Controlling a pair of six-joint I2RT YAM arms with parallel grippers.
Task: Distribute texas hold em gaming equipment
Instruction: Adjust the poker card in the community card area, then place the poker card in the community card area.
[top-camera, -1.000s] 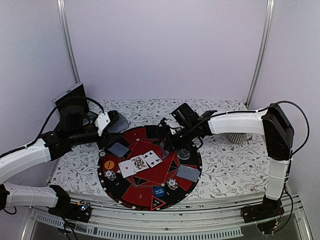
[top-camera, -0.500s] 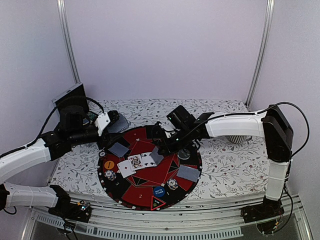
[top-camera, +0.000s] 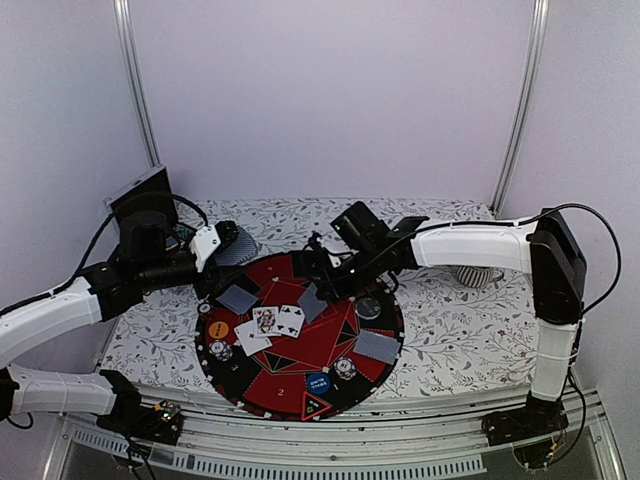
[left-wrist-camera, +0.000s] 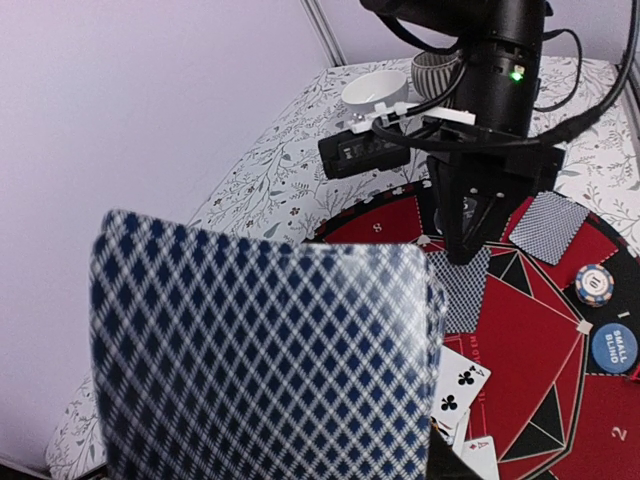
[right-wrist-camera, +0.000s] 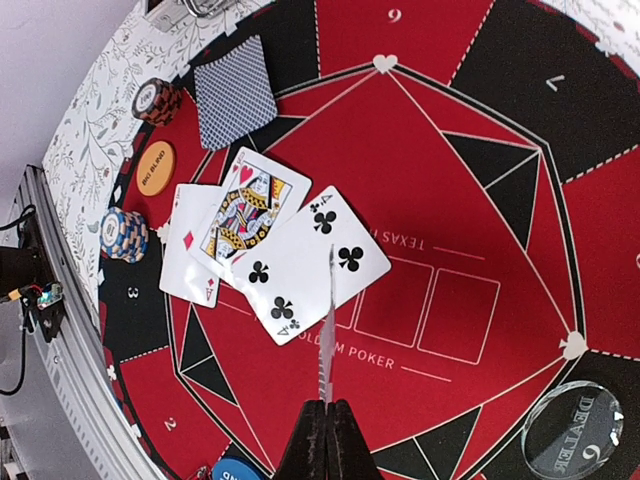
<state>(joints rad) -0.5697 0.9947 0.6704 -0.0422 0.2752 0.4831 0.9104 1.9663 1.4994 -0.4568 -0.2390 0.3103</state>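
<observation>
A round red-and-black poker mat (top-camera: 330, 345) lies mid-table. My left gripper (top-camera: 222, 242) is shut on a deck of blue-backed cards (left-wrist-camera: 260, 350), which hides its fingers in the left wrist view. My right gripper (right-wrist-camera: 328, 405) is shut on one card (right-wrist-camera: 327, 320), seen edge-on, hanging just above the mat beside the four of clubs (right-wrist-camera: 305, 265). The four overlaps a king of hearts (right-wrist-camera: 245, 210), which overlaps an ace of diamonds (right-wrist-camera: 190, 245). Face-down cards (top-camera: 237, 298) (top-camera: 375, 347), chip stacks (right-wrist-camera: 157, 100) (right-wrist-camera: 125, 235), an orange button (right-wrist-camera: 156, 166), a blue button (top-camera: 318, 383) and a triangle marker (top-camera: 313, 405) sit on the mat.
A clear round disc (right-wrist-camera: 575, 435) lies on the mat's right side. A white bowl (left-wrist-camera: 375, 90) and a ribbed grey cup (left-wrist-camera: 435, 70) stand on the flowered cloth behind the right arm. Metal frame posts (top-camera: 135, 90) rise at the back corners.
My right gripper has carried its card leftward over the mat, slightly up from the face-up cards, which sit slightly further left. The left arm and its deck have not moved.
</observation>
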